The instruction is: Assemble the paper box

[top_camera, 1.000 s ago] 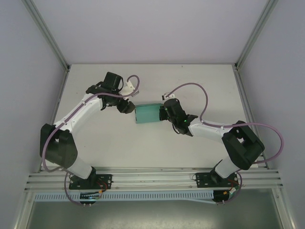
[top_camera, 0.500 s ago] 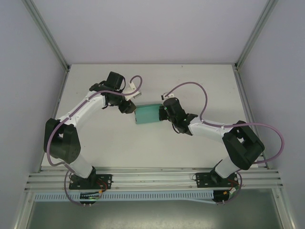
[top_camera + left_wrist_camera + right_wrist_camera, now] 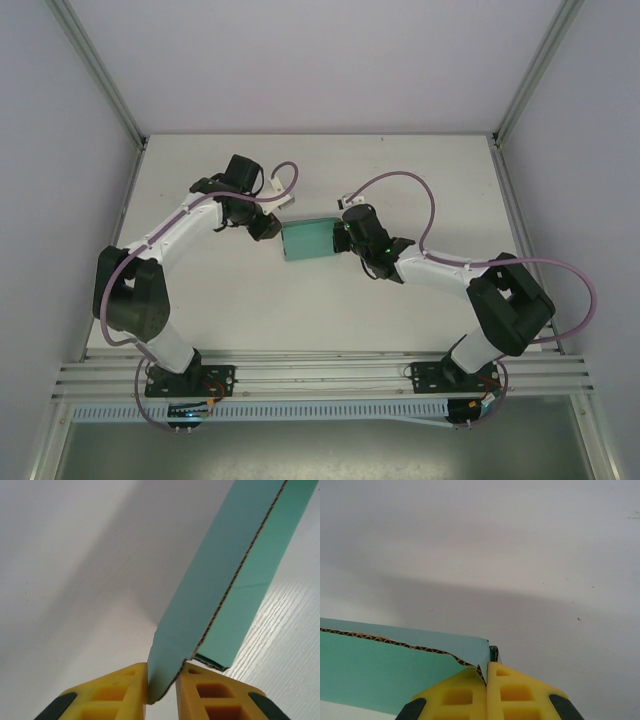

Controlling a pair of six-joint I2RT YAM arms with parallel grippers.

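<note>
Top external view: the paper box [image 3: 308, 239], made of teal-green corrugated card, lies near the middle of the white counter [image 3: 300, 170]. The left tool [image 3: 272, 227] meets the box's left edge and the right tool [image 3: 344, 233] meets its right edge, so the box is bracketed from both ends. A purple cable [image 3: 400, 185] arches above the right arm, off the box's right side.

In the left wrist view, the left tool [image 3: 162, 686] has its two yellow fingers [image 3: 112, 692] drawn in close on the lower corner of one teal panel of the paper box [image 3: 220, 575]. The card sits in the narrow gap between the inner faces, but the corner is not yet pinched. From there the panel runs up and to the right at a tilt, showing its brown fluted cut edge, with a second teal panel just behind it. White wood-grained counter [image 3: 292, 645] lies to the right of the box.

In the right wrist view, the right tool [image 3: 486, 680] has its yellow fingers [image 3: 520, 695] pressed almost flat together, with the thin corner of a box wall caught in the seam between them. The paper box [image 3: 385, 672] extends left from that grip, its fluted edge running along the top of the teal face.
</note>
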